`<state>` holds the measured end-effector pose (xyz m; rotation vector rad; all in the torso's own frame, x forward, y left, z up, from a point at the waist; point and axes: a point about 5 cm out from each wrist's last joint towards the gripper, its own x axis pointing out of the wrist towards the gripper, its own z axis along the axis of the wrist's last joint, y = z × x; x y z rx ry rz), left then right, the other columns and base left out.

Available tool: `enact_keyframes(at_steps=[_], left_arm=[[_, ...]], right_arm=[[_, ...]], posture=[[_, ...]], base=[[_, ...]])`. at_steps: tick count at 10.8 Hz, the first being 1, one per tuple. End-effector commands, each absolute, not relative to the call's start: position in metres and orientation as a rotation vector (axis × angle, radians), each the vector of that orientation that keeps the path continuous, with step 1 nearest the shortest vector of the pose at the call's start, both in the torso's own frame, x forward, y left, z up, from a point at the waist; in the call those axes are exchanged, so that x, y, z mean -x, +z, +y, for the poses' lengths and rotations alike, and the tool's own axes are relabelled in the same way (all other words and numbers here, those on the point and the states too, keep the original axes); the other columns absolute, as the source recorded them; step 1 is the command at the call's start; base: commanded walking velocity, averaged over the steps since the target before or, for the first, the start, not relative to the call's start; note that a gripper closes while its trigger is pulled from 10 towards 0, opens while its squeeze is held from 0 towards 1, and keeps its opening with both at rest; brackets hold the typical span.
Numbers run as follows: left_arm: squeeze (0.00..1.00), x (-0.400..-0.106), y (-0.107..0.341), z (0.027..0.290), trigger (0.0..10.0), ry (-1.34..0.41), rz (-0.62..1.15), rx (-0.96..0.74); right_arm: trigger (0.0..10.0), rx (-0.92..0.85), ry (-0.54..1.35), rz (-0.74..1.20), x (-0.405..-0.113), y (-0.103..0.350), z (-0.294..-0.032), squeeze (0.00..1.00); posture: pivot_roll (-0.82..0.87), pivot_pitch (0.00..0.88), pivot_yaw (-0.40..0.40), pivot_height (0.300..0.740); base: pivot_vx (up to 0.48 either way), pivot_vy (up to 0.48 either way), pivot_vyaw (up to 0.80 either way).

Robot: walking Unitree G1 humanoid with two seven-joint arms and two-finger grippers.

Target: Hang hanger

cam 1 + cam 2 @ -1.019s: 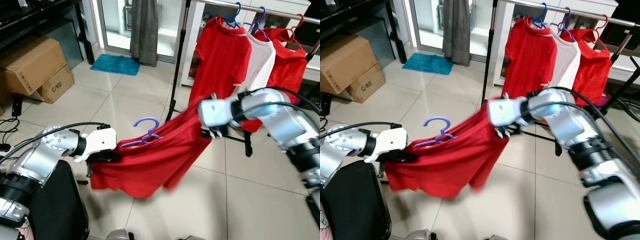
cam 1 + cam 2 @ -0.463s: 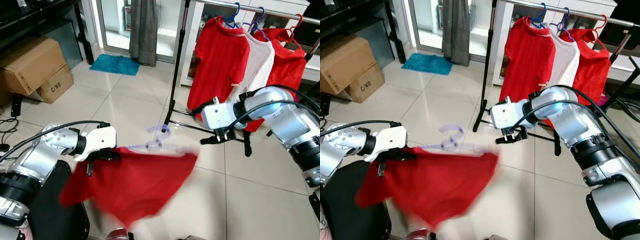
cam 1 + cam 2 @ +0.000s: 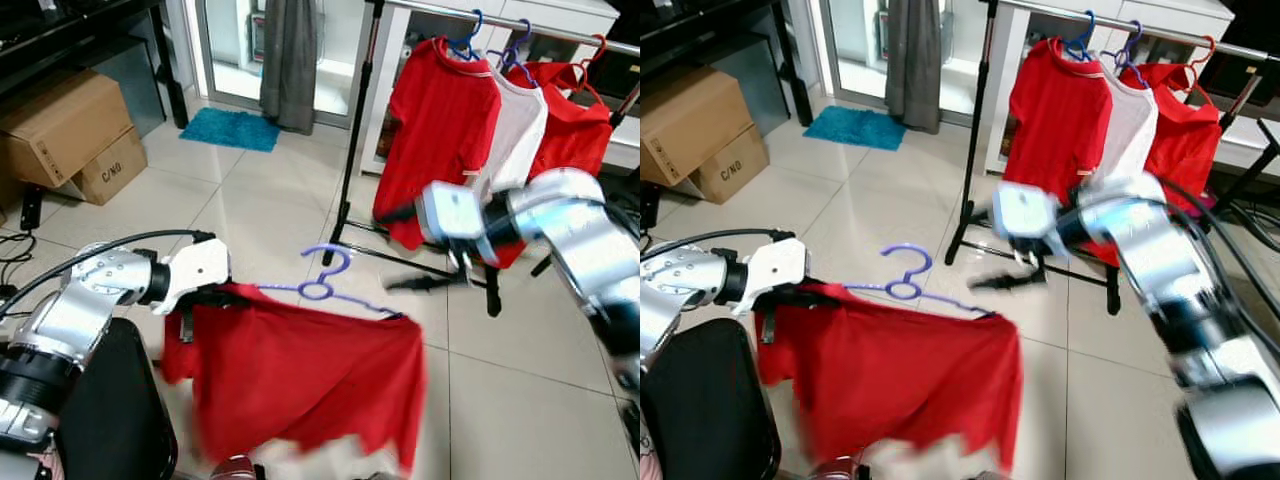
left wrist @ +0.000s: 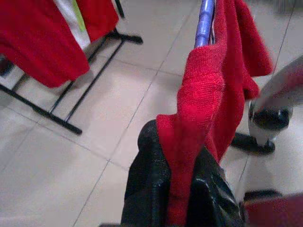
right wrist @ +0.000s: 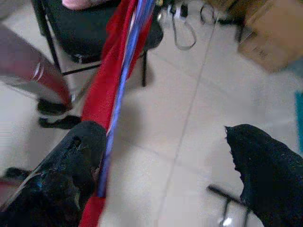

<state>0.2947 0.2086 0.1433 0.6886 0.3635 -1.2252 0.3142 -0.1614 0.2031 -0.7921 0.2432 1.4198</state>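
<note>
The left gripper (image 3: 205, 297) pinches one shoulder of the red shirt (image 3: 300, 385) on the purple hanger (image 3: 330, 287), low above the floor. The right gripper (image 3: 440, 280) is open, apart. It should take the hook before lifting to the rack rail (image 3: 500, 18).

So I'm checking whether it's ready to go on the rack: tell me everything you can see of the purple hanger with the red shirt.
The purple hanger is thin, plastic-looking, with an open hook pointing up and a small loop below it. It lies roughly level, well short of the clothes rack. A red shirt drapes from it, hem blurred. The left hand is shut on the shirt's shoulder at one end; the right hand is open, apart from the other end.
</note>
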Motion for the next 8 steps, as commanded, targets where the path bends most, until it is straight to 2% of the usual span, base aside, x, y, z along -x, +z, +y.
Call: enact_keyframes(at_steps=[1,2,4,5,6,8], left_arm=[[0.00,-0.295,0.154,0.202,0.0,-1.225,0.280,-0.632],[0.00,-0.295,0.155,0.202,0.0,-1.223,0.270,-0.618],[0.00,-0.294,0.157,0.201,0.0,-1.223,0.253,-0.601],[0.00,-0.295,0.157,0.199,0.0,-1.220,0.248,-0.600],[0.00,-0.296,0.158,0.198,0.0,-1.220,0.245,-0.598],[0.00,-0.296,0.159,0.196,0.0,-1.224,0.244,-0.599]], right_arm=[[10.0,0.768,1.407,0.280,-0.311,0.201,-0.169,0.00],[10.0,0.743,1.408,0.286,-0.310,0.199,-0.170,0.00],[10.0,0.556,1.461,0.244,-0.300,0.198,-0.156,0.00],[1.8,0.417,1.492,0.211,-0.293,0.192,-0.135,0.00],[0.0,0.369,1.493,0.201,-0.291,0.188,-0.124,0.00],[0.0,0.318,1.463,0.187,-0.290,0.183,-0.113,0.00]], posture=[[-0.08,0.000,-0.063,0.740],[-0.08,0.000,-0.063,0.740],[-0.08,0.000,-0.065,0.740],[-0.08,0.000,-0.064,0.740],[-0.08,0.000,-0.064,0.740],[-0.08,0.000,-0.063,0.740]], base=[[0.000,0.000,0.00],[0.000,0.000,0.00],[0.000,0.000,0.00],[0.000,0.000,0.00],[0.000,0.000,0.00],[0.000,0.000,0.00]])
